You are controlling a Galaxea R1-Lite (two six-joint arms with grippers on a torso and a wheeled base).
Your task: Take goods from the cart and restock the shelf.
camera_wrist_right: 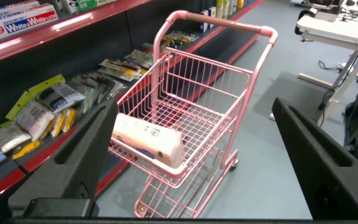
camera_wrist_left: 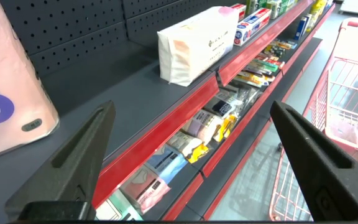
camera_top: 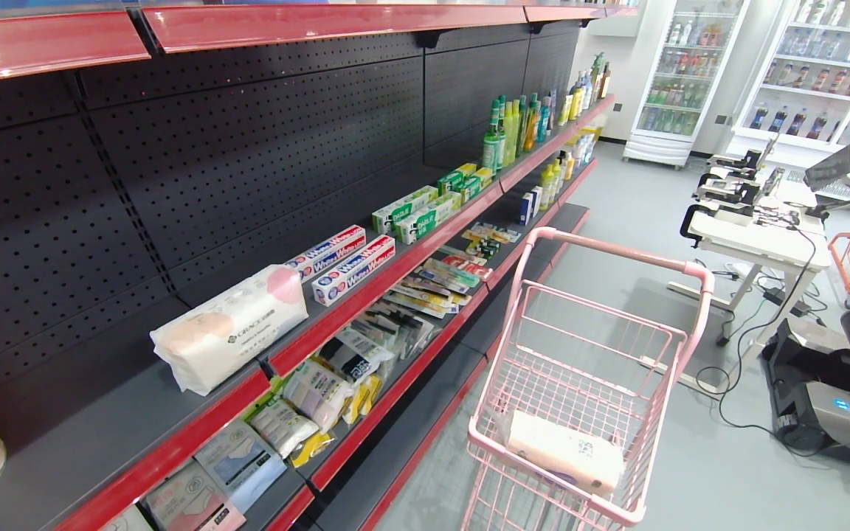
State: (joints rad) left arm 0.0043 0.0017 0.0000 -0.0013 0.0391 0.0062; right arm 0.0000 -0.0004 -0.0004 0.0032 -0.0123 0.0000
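My left gripper is spread wide and holds nothing, hanging over the shelf that runs alongside the pink cart. My right gripper is just as wide and empty, short of the cart. One white wrapped pack lies on the cart's wire floor, at the end away from the cart's handle. On the shelf deck beside the cart lies a white tissue pack.

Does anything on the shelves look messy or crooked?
Yes. On the lower shelf, the small packets lie jumbled, tilted different ways and overlapping one another. The toothpaste boxes on the shelf above sit in tidy rows.
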